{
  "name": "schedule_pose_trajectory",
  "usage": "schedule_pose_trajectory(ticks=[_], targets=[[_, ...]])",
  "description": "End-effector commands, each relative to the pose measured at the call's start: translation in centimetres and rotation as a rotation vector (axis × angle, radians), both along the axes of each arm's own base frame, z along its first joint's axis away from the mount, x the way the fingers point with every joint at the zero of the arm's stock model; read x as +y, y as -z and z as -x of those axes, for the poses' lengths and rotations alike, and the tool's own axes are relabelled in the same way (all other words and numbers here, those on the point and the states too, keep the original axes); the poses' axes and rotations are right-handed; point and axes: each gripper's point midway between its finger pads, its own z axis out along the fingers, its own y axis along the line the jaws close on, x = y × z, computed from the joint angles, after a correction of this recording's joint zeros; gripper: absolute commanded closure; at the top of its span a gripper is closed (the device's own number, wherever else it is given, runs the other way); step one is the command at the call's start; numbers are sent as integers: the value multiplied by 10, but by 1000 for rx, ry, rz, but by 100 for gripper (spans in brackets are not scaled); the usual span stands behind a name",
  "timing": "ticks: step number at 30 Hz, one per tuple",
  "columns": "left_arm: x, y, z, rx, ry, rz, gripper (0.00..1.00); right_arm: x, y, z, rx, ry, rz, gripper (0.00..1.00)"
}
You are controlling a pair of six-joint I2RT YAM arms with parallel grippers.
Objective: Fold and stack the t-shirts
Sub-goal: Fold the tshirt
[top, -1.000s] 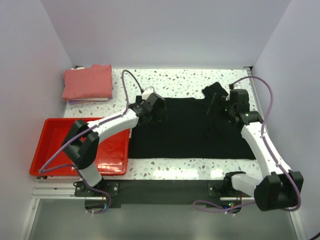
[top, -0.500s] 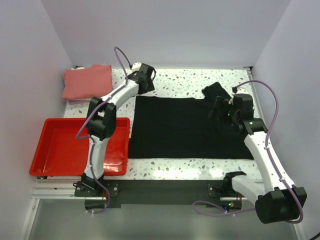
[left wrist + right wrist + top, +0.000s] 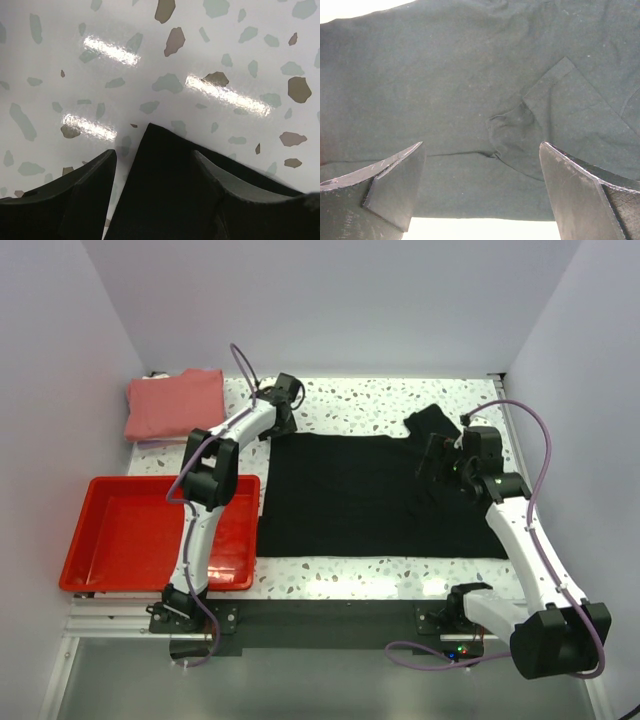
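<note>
Parted and empty, the left tool (image 3: 152,157) is straddling the 10 o'clock corner of the black t-shirt (image 3: 350,495) spread on the tabletop (image 3: 360,400), probably needing a deeper bite, while the right tool (image 3: 481,147) is hovering wide-open, empty.

- Top camera is looking down over the table (image 3: 380,400).
- Left wrist camera is facing the black t-shirt (image 3: 160,175) corner, close, between its fingers (image 3: 85,200).
- Right wrist camera is sharing that shirt.

The left arm reaches far forward from a raised elbow, the left gripper (image 3: 284,404) aimed down with its fingers (image 3: 82,197) moderately parted, while the right arm angles forward and inward, the right gripper (image 3: 433,456) facing down, spread wide.
</note>
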Motion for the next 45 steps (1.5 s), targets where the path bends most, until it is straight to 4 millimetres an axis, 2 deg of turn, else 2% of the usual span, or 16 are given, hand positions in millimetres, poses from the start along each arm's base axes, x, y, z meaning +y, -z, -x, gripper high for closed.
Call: schedule_pose_trajectory(ticks=[1,7,21,24,26,28,32,34,35,37,39,40,41,42,43,45], targets=[[0,-2,-7,-12,7,6,35,-2,0,-1,-6,-10,13,1],[-6,6,-5,-2,3,47,39,-1,3,-1,8,-15,14,1],[-3,31,7,48,-6,69,71,-2,4,-1,7,-17,17,1],[-2,33,8,52,-2,69,83,-2,5,-4,7,-17,20,1],[-4,31,6,47,10,79,98,-3,5,-7,6,-11,27,1],[-7,27,3,25,37,87,100,-4,2,-13,-3,-3,30,1],[-13,18,2,-18,75,119,100,-11,-5,-43,-21,73,48,1],[-15,10,1,-50,94,135,100,-13,9,-62,33,95,66,1],[-13,12,5,-48,97,132,100,-15,-3,-77,24,112,76,1],[-14,0,2,-85,102,137,100,-18,16,-102,81,134,96,1],[-13,-4,2,-98,104,140,100,-27,1,-132,45,182,105,1],[-14,-5,2,-101,108,142,100,-31,23,-147,98,193,119,1],[-15,-5,3,-100,111,144,100,-34,7,-167,55,209,113,1],[-14,-6,2,-103,113,145,100,-42,13,-179,62,232,121,1],[-15,-6,3,-102,115,150,100,-46,34,-192,102,244,132,2],[-16,-8,3,-105,117,155,100,-55,26,-218,89,277,145,2]])
